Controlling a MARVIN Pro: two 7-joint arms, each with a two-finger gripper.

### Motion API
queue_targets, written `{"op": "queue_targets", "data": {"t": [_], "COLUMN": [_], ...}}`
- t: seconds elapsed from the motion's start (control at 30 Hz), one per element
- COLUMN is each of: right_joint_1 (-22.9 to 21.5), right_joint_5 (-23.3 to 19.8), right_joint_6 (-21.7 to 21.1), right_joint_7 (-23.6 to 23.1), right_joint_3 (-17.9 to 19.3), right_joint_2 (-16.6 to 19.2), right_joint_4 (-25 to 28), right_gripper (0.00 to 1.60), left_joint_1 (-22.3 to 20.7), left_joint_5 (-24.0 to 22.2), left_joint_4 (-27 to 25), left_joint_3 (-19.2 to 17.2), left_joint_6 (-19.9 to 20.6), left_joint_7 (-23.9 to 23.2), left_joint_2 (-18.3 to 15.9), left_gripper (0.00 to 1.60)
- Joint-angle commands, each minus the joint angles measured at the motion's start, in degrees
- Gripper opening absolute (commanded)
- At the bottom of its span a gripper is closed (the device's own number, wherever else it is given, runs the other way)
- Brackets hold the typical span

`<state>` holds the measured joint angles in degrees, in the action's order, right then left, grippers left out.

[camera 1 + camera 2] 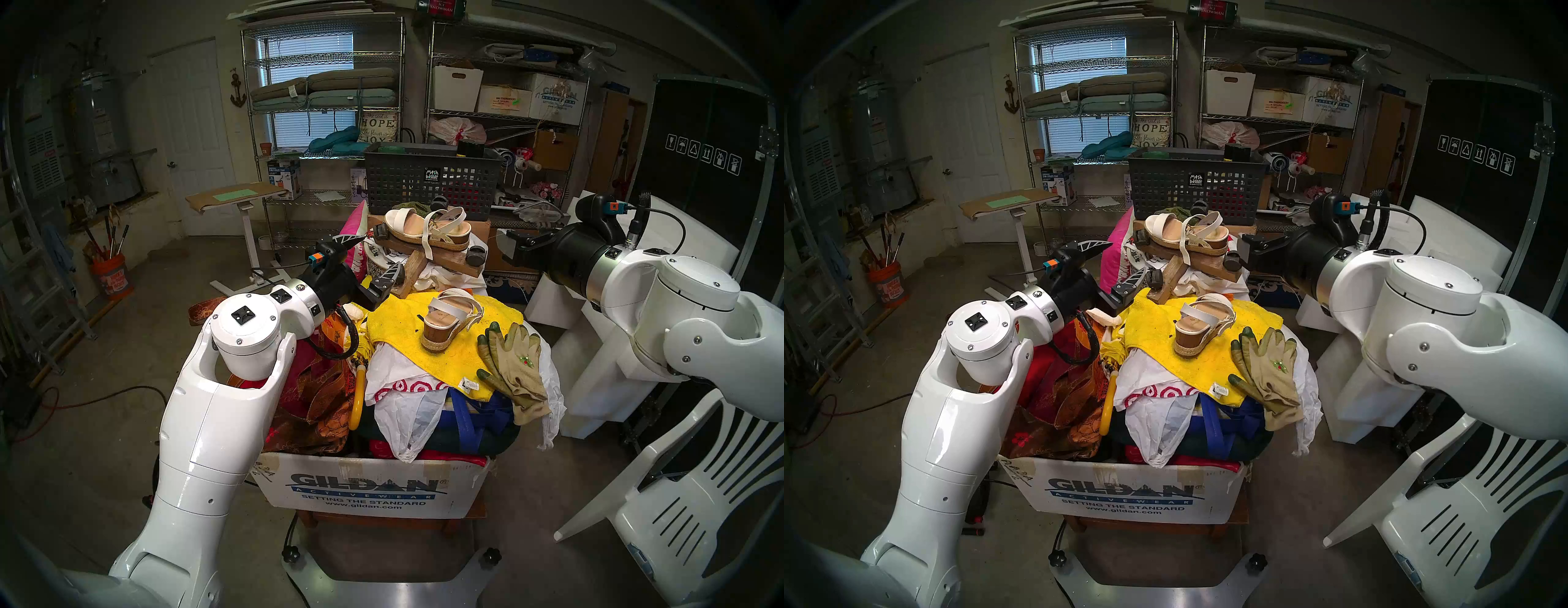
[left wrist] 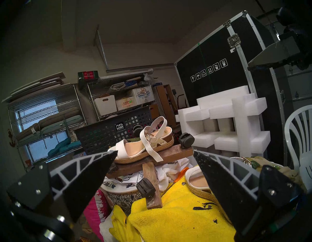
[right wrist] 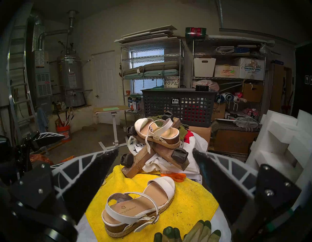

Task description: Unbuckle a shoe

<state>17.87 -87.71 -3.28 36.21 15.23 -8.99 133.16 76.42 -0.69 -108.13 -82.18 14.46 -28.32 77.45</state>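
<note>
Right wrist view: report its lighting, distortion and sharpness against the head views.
Right wrist view: dim room, bright window, yellow towel and near sandal sharp, dark fisheye rim, shelves bowed. Head views: same dimness, heavier edge bending, glossy highlights on the white arms.

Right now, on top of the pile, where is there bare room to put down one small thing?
The yellow towel has bare patches: one left of the near sandal, one right of that sandal's toe. Its near edge is taken by the green gloves. Behind, the wooden caster frame carrying the second sandal is crowded.
</note>
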Motion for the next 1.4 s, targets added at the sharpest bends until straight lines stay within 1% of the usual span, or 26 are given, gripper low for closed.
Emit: {"op": "queue_targets", "data": {"t": [0.0, 1.37], "right_joint_1": [-0.48, -0.39], "right_joint_5": [0.00, 0.01], "right_joint_6": [0.07, 0.06], "right_joint_7": [0.00, 0.00], "right_joint_3": [0.51, 0.60], "right_joint_2": [0.00, 0.00], "right_joint_4": [-0.06, -0.06], "right_gripper": [1.60, 1.60], "left_joint_1": [-0.47, -0.47], "left_joint_5": [0.01, 0.01], "left_joint_4": [-0.91, -0.90], "left_joint_3": [-0.01, -0.01], "left_joint_6": [-0.04, -0.04], "left_joint_7": [-0.04, -0.04], "left_joint_2": [0.01, 0.02], "left_gripper": [1.60, 1.60]}}
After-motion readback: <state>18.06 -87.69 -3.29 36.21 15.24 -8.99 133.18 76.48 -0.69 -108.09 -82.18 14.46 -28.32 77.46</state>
